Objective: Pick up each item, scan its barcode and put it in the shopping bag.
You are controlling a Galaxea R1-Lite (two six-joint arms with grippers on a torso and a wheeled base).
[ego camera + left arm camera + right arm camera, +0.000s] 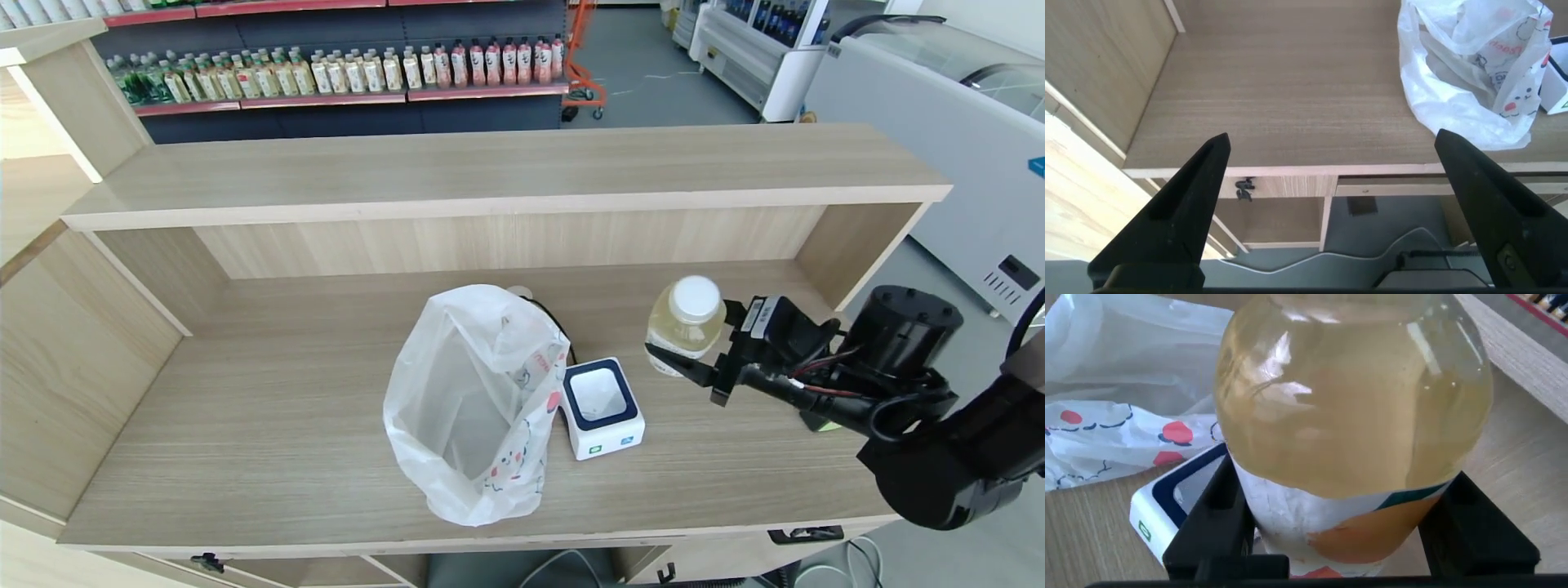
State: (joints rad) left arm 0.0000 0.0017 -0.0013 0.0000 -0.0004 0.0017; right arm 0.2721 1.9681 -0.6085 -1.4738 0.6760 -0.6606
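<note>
right claw (682,347) clenched on bottle (688,320), just beside scanner (602,406); left claw (1333,140) released. step: scanning. next, likely: turn barcode toward scanner window, then shopping bag (473,400).

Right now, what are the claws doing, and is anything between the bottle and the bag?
Right claw shut on bottle. Left claw open, empty, near front of counter. Scanner stands between bottle and shopping bag.
</note>
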